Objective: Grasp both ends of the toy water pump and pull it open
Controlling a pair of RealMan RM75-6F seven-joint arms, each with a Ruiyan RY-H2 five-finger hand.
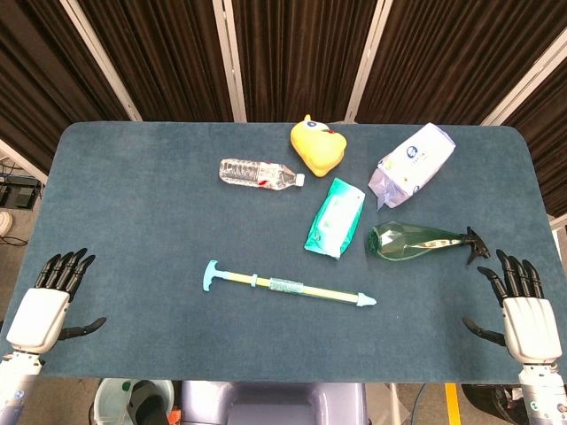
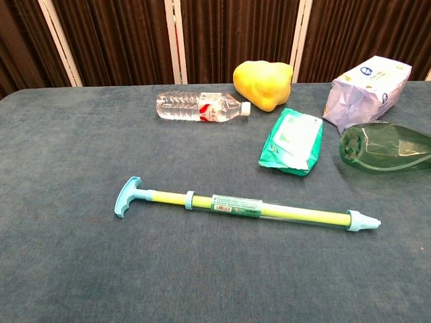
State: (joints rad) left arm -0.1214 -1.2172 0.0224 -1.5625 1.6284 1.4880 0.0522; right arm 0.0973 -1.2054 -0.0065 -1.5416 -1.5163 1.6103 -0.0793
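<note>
The toy water pump (image 1: pixel 288 286) (image 2: pixel 242 207) lies flat near the table's front middle. It is a long yellow-green tube with a light blue T-handle (image 1: pixel 210 274) (image 2: pixel 126 196) at its left end and a light blue nozzle (image 1: pixel 365 299) (image 2: pixel 362 221) at its right end. My left hand (image 1: pixel 49 303) hovers over the front left corner, fingers spread, holding nothing, far from the handle. My right hand (image 1: pixel 523 305) hovers over the front right corner, fingers spread and empty, well to the right of the nozzle. Neither hand shows in the chest view.
Behind the pump lie a green wipes pack (image 1: pixel 335 217) (image 2: pixel 292 142), a green spray bottle (image 1: pixel 416 241) (image 2: pixel 385 147), a water bottle (image 1: pixel 260 173) (image 2: pixel 199 107), a yellow duck toy (image 1: pixel 317 145) (image 2: pixel 263 83) and a white tissue pack (image 1: pixel 413 164) (image 2: pixel 367 88). The blue table (image 1: pixel 133 212) ends close to both hands.
</note>
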